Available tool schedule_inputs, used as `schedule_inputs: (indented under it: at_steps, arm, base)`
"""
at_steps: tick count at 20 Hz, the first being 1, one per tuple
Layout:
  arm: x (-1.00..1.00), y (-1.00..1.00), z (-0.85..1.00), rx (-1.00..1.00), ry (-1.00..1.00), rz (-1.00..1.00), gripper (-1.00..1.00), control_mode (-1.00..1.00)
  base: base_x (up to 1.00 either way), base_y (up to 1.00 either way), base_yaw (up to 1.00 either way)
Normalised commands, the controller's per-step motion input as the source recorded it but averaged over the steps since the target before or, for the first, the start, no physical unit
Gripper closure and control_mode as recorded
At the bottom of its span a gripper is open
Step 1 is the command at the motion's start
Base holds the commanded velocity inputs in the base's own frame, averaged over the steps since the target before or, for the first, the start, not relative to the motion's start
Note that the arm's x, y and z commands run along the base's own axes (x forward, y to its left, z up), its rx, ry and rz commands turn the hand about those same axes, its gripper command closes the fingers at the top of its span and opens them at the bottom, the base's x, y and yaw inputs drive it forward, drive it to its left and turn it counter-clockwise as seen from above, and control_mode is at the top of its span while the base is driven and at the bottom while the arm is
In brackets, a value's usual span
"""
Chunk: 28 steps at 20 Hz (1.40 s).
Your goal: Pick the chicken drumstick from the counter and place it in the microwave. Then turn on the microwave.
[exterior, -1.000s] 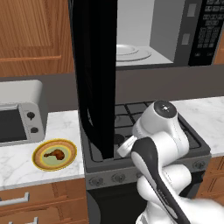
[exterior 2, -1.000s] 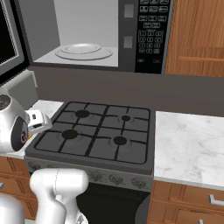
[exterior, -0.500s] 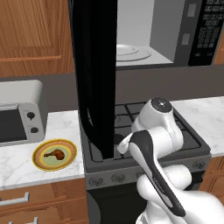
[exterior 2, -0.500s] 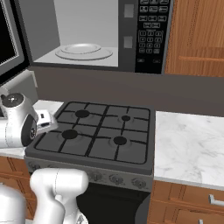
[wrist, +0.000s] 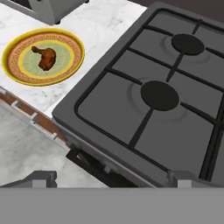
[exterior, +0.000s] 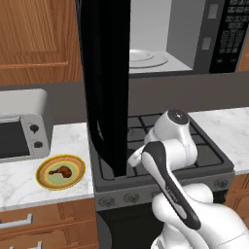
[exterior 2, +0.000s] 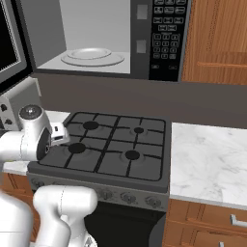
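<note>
Since a second ago the white arm's rounded wrist has moved further in over the stovetop while the base views sit unchanged. Seen from the hand view, the gripper (wrist: 112,179) hangs above the stove's front left corner, its two dark finger tips set far apart at the bottom corners of the picture, spread wide with nothing between them.

The chicken drumstick (wrist: 46,57) — a small glossy brown-orange piece, thick at one end and thin at the other — lies in the middle of the round yellow plate (wrist: 17,70), which has a patterned rim and a pale green centre. That plate rests on the counter (wrist: 107,26), white marble with grey veins, just left of the dark grey gas stovetop (wrist: 175,113) with its matte grates and round black burners. A silver toaster oven (exterior: 19,129) with two knobs stands behind the plate.

Above, the microwave (exterior 2: 166,38) stands open, its tall black glass door (exterior: 107,82) swung outward, showing a grey-white cavity and a round glass turntable (exterior 2: 91,55).
</note>
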Motion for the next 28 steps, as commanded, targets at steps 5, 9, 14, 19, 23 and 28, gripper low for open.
schedule_inputs:
  at_steps: [5, 9, 14, 19, 23, 28]
  arm:
    - [0.30, 0.00, -0.04, 0.05, 0.04, 0.00, -1.00, -1.00]
    - [0.24, 0.00, 0.00, 0.02, 0.07, 0.00, -1.00, -1.00]
    - [0.22, 0.02, -0.01, 0.00, 0.06, 0.00, -1.00, -1.00]
    - [0.21, 0.11, -0.10, 0.00, 0.00, 0.00, -1.00, -1.00]
    - [0.18, 0.14, -0.16, 0.00, 0.00, 0.00, -1.00, -1.00]
    - [0.16, 0.13, -0.09, 0.01, 0.00, 0.00, -1.00, -1.00]
  base:
    - [0.00, 0.00, 0.00]
    - [0.00, 0.00, 0.00]
    - [0.00, 0.00, 0.00]
    - [0.00, 0.00, 0.00]
    - [0.00, 0.00, 0.00]
    - [0.00, 0.00, 0.00]
